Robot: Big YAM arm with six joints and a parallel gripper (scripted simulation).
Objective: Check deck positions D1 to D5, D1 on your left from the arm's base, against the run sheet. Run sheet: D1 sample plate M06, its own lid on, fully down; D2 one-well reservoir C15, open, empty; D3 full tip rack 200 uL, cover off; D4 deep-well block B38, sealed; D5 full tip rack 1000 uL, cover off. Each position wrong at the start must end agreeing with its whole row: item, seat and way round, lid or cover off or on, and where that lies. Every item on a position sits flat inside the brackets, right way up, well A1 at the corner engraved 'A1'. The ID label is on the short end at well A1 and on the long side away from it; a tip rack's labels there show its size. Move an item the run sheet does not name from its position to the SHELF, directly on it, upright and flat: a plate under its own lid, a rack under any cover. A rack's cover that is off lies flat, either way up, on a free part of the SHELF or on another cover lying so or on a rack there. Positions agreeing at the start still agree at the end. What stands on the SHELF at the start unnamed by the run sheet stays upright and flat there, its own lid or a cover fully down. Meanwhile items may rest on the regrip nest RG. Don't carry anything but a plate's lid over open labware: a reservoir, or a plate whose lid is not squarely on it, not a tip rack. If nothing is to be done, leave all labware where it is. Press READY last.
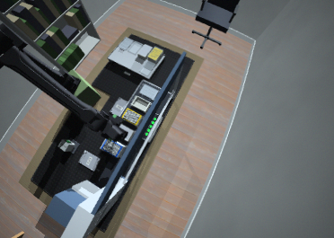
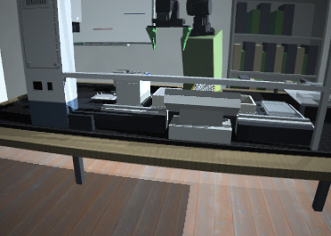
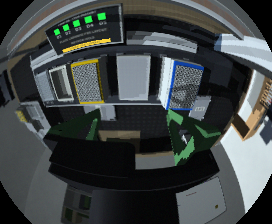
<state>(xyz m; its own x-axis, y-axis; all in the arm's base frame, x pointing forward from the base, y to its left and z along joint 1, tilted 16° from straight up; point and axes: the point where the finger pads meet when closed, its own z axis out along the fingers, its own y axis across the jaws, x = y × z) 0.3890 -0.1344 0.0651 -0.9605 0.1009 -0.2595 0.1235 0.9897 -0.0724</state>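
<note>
Pincer: the gripper (image 2: 169, 36) hangs above the middle of the desk, green fingers spread wide, nothing between them.
Yellow rack (image 1: 132, 117): in the row along the desk's long rail edge, just beside the grey block (image 3: 132, 76).
Blue rack (image 1: 111, 146): same row, on the block's other side.
Shelf (image 1: 118, 58): at the desk's end nearest the chair (image 1: 217, 14), carrying several covers.
Lights: 5 green lamps (image 1: 150, 127) glow on the rail.
</note>
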